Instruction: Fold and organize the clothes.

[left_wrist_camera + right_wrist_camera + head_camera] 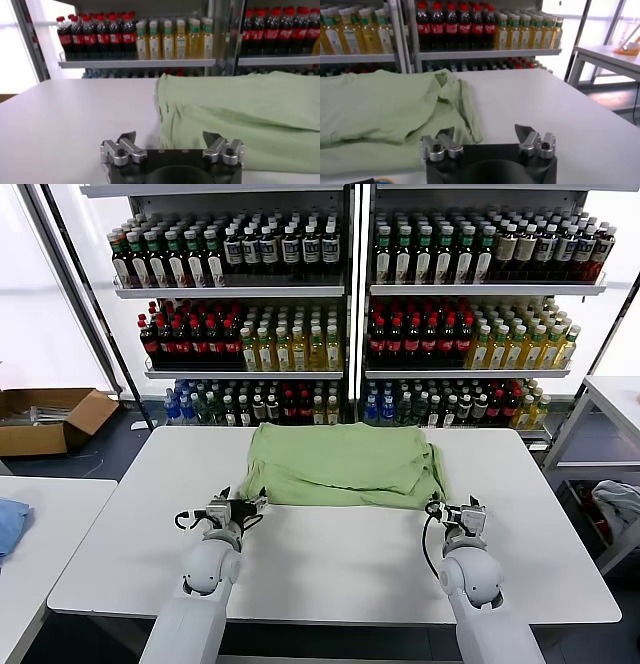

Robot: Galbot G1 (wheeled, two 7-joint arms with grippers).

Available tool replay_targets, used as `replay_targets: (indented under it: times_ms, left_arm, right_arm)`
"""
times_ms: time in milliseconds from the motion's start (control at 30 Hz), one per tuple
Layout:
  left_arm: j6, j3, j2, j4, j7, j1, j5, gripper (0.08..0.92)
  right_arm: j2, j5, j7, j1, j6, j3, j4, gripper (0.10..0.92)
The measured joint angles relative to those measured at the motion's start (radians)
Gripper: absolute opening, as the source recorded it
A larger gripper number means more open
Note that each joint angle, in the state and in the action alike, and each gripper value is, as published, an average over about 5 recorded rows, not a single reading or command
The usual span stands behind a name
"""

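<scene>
grey-white rounded arms, black cable loops, left end effector [243, 508] and right end effector [450, 511] black-bodied, silver screwed fingers.

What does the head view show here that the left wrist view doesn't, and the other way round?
Only the head view shows both arms at once: the left pincer at the green shirt's near left corner, the right pincer at its near right corner, plus the cardboard box on the floor and the blue cloth on the side table.

Only the left wrist view shows the left pincer's fingers up close, spread open just short of the shirt's near edge.

Both show the shirt lying on the white table and the bottle shelves behind.
</scene>
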Motion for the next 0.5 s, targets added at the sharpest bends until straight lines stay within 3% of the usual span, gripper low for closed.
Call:
replay_targets:
  times_ms: [500]
  left_arm:
    - [0.01, 0.011, 0.0, 0.014, 0.017, 0.014, 0.02, 0.272]
  right_arm:
    - [0.008, 0.001, -0.026, -0.011, -0.003, -0.011, -0.026, 0.163]
